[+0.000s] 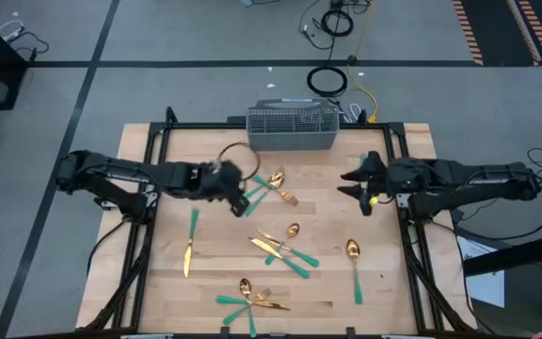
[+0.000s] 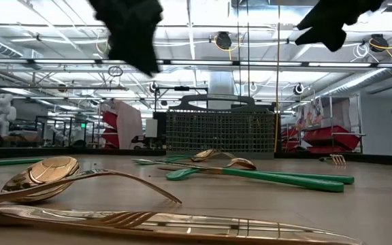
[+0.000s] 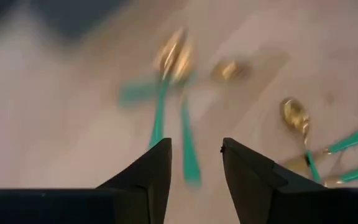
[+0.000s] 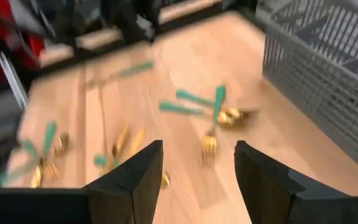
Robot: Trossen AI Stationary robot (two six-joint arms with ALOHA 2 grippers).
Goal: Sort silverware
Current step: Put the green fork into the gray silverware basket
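Roughly a dozen silverware (image 1: 280, 247) pieces are scattered over the table (image 1: 158, 282), from centre toward 6 o'clock; one caddy (image 1: 292, 127) is set at 12 o'clock; the left gripper (image 1: 243, 193) and right gripper (image 1: 351, 181) are both held empty, fingers apart, above the wood.
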